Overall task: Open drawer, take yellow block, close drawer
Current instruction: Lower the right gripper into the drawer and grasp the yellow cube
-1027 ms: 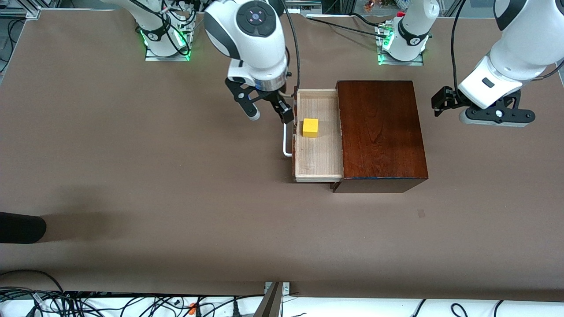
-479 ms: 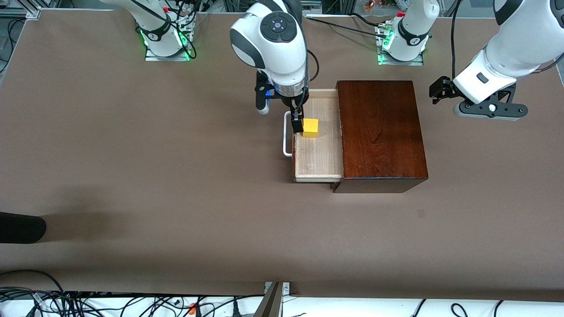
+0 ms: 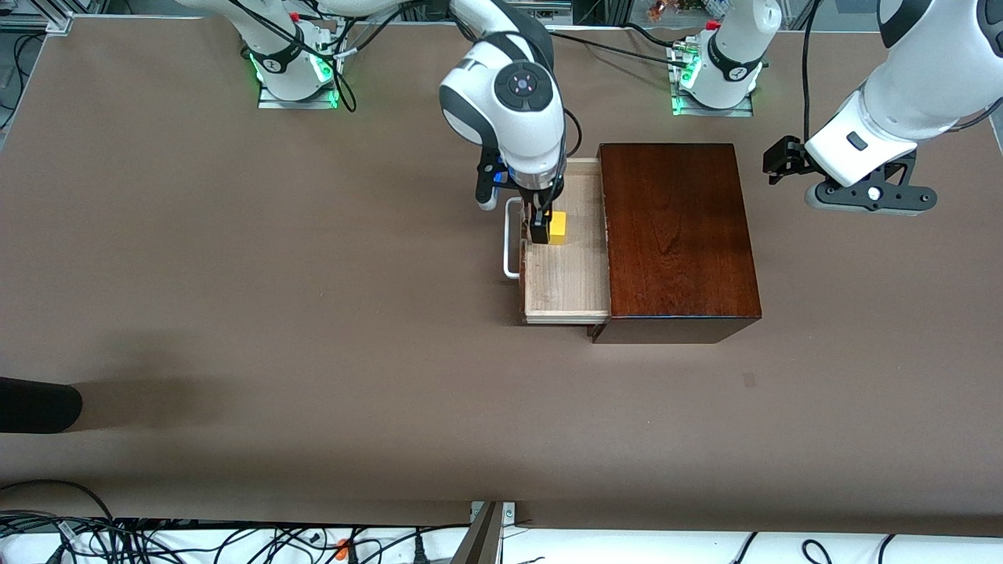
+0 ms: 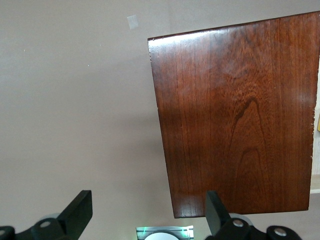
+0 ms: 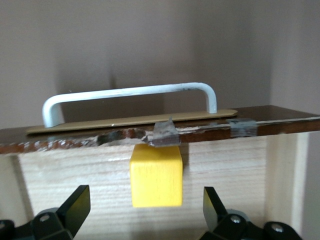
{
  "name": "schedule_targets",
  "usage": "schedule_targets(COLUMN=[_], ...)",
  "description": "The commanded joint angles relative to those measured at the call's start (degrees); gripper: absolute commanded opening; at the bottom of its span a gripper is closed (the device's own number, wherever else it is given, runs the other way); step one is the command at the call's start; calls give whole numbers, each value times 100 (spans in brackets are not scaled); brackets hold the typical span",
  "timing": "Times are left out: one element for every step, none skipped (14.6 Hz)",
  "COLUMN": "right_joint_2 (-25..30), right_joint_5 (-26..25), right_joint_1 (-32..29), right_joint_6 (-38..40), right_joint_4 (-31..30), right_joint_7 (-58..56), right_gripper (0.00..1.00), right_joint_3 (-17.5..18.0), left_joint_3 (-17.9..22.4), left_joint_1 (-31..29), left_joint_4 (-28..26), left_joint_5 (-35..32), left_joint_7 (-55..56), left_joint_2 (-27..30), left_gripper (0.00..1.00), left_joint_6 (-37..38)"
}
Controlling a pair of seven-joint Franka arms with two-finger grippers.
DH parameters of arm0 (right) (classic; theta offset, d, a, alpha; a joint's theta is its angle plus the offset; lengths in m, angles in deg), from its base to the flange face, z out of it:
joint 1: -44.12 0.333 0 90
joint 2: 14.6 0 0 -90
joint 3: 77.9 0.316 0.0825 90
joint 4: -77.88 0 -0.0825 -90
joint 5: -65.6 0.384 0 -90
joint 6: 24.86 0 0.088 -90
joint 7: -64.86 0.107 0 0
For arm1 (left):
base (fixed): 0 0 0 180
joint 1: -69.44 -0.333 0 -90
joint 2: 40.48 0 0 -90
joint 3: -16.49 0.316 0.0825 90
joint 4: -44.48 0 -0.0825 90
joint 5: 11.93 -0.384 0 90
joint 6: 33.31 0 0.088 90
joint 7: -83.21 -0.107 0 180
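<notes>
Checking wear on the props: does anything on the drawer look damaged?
Yes. The drawer front's top edge is chipped and ragged just above the yellow block, and grey tape patches sit on that edge below the white handle.

light: even, overhead | shadows: soft | glare: sheen on box [image 3: 678,227] | blur: none

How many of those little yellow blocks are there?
1. The yellow block sits in the open drawer, close to the drawer's front with the white handle, under the right hand. More could be hidden inside the wooden box.
</notes>
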State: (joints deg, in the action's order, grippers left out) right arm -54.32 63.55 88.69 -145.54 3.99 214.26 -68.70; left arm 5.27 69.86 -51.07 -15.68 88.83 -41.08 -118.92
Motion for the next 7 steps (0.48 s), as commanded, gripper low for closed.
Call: schedule_targets(right_joint_2=[-194, -203, -211, -220, -238, -281, -325], right_joint_5=[-155, -225, -260, -313, -409, -462, -471], right_joint_1=[96, 96, 96, 96, 96, 96, 105], right_joint_6=[-61, -61, -104, -140, -149, -201, -236], right_joint_4=[191, 191, 191, 191, 191, 191, 191], right_joint_7=[265, 265, 265, 265, 256, 256, 256], right_gripper=[100, 100, 100, 100, 100, 100, 100], right_joint_3=[-59, -59, -51, -59, -59, -59, -59], left_joint_3=[6, 6, 6, 6, 6, 6, 14], left_joint_1=[19, 19, 19, 19, 19, 19, 19], left_joint_4=[220, 212, 212, 212, 212, 212, 212], left_joint_5=[94, 68, 50, 50, 41, 41, 33], left_joint_7=[-60, -52, -60, -52, -52, -52, -52], left_joint_2=[-282, -327, -362, -423, -459, -511, -546], left_gripper=[100, 100, 100, 100, 100, 100, 100], left_joint_6=[-148, -288, -412, -483, -544, -658, -755])
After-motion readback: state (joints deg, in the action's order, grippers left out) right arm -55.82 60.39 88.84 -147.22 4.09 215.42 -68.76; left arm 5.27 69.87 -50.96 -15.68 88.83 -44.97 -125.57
